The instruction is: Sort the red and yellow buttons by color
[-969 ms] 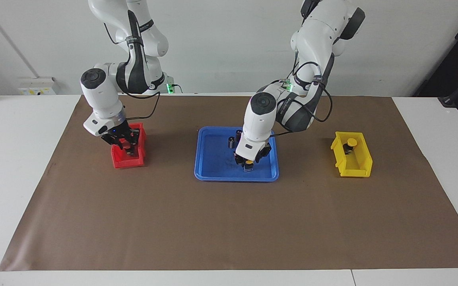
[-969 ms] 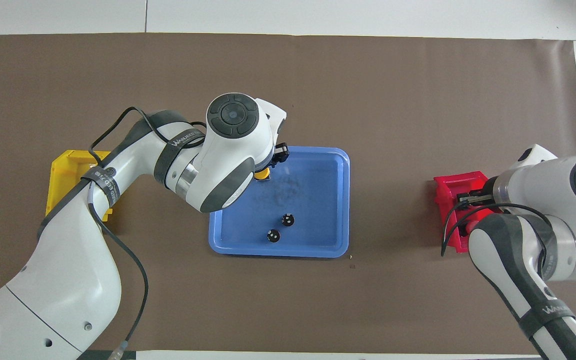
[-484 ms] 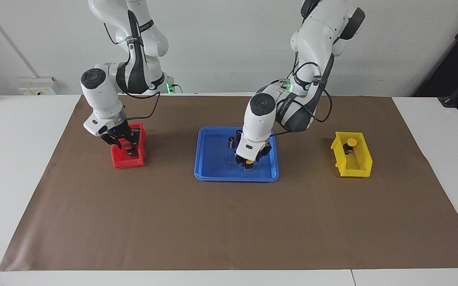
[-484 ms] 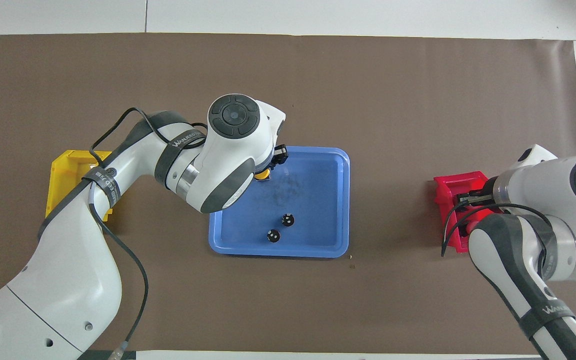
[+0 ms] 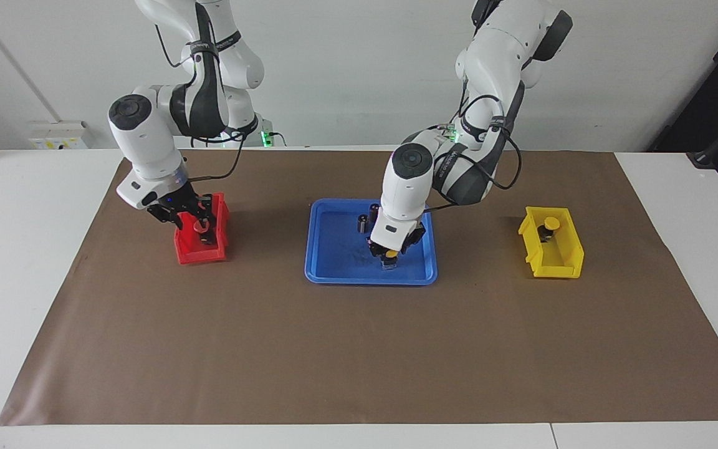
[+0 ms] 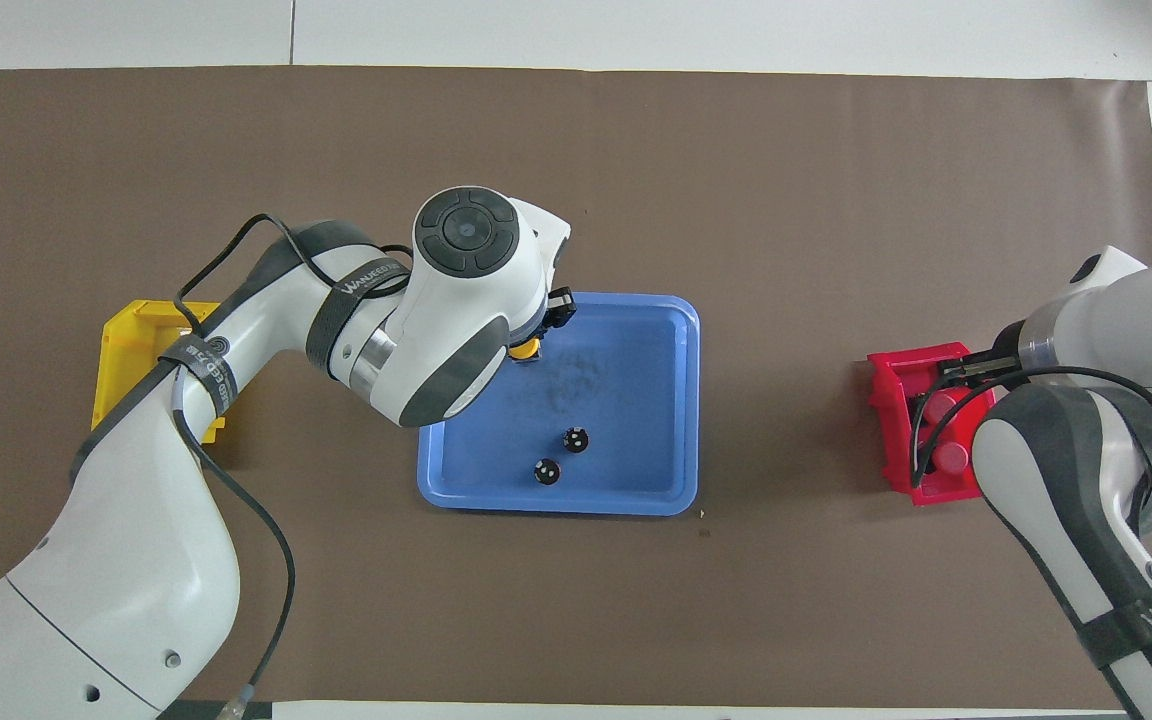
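Left gripper down in the tray, fingers closing on yellow button.

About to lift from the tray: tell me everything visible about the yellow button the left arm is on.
The yellow button has a round, glossy yellow mushroom cap on a short dark body. It stands upright in the blue tray, near the rim at the left arm's end. The left gripper comes down on it from above, jaws closing on it just under the cap. Whether its base touches the tray floor cannot be told.
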You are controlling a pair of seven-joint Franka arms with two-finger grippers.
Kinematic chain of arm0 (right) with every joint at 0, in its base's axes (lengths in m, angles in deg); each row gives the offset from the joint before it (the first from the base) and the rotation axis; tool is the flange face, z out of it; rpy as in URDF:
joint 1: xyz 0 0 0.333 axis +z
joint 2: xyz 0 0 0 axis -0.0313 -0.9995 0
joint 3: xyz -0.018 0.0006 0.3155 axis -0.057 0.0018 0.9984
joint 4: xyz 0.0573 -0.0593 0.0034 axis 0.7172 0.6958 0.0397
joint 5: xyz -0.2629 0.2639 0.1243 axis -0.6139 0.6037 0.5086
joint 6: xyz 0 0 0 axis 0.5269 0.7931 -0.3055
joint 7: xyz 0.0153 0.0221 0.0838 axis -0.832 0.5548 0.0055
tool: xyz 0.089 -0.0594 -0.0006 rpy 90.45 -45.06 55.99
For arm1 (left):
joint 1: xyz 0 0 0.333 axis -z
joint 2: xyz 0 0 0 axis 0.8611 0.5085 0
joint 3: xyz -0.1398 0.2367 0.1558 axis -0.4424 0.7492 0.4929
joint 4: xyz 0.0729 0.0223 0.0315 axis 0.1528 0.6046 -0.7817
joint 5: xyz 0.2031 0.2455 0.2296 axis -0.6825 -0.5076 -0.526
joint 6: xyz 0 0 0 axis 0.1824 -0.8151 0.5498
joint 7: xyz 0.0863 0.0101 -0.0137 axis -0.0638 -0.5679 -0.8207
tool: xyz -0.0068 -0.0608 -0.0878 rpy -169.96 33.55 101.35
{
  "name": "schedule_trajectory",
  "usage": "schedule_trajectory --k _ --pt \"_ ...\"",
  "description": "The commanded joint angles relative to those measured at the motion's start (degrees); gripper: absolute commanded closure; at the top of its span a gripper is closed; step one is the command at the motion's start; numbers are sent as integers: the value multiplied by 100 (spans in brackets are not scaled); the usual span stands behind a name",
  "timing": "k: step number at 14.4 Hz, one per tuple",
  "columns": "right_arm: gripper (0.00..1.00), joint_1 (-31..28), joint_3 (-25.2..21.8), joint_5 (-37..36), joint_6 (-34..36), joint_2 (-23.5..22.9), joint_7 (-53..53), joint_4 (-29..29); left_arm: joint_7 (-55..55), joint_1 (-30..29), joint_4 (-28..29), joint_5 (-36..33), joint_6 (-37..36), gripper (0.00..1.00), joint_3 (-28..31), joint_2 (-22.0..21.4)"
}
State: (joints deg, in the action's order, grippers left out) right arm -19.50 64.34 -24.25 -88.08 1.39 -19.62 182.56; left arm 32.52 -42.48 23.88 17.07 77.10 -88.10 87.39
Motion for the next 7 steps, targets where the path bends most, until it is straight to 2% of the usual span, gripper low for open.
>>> schedule_trajectory --k 1,2,4,6,7 --pt "39 28 43 162 725 -36 153 -709 -133 27 42 -48 -97 93 42 -125" --pt "35 107 43 162 945 -10 126 -929 -125 9 33 -48 -167 97 50 -152" --pt "22 230 43 162 1332 148 -92 -1229 -98 -166 -89 -48 -473 98 59 -301" --pt "0 248 52 162 1832 219 -137 -1649 -28 -473 -142 -48 -877 98 24 -581" --pt "0 239 52 162 2070 202 -155 -1852 138 -657 -151 -39 -1105 98 15 -730"
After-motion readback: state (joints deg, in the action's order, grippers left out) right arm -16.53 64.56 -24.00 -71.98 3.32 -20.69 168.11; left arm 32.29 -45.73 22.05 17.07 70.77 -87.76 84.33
